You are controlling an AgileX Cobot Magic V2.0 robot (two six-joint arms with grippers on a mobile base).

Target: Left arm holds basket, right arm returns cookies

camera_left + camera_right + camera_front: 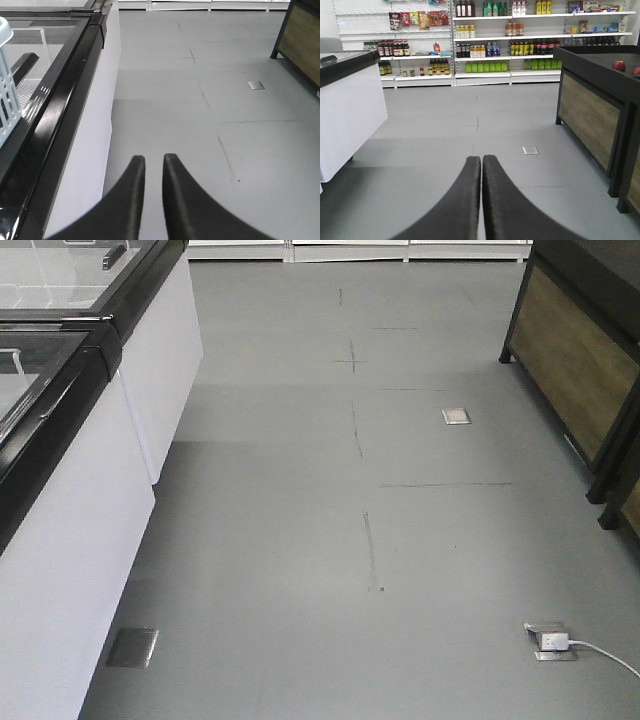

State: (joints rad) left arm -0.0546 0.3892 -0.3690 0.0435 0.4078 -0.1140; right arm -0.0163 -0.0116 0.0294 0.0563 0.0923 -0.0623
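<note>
In the left wrist view a corner of the light blue slotted basket (7, 95) shows at the far left edge, over the freezer's glass lid. My left gripper (153, 159) points at the grey floor beside the freezer. Its jaws stand a little apart with nothing between them, and it is well apart from the basket. My right gripper (481, 159) is shut and empty, pointing down the aisle above the floor. The cookies carton is out of view. Neither arm shows in the front view.
A white chest freezer (60, 500) with black-framed glass lids lines the left. A dark wood-panelled display stand (580, 360) is on the right, with red fruit (619, 65) on top. A floor socket with a white plug and cable (552, 642) lies front right. Stocked shelves (490, 50) stand at the far end.
</note>
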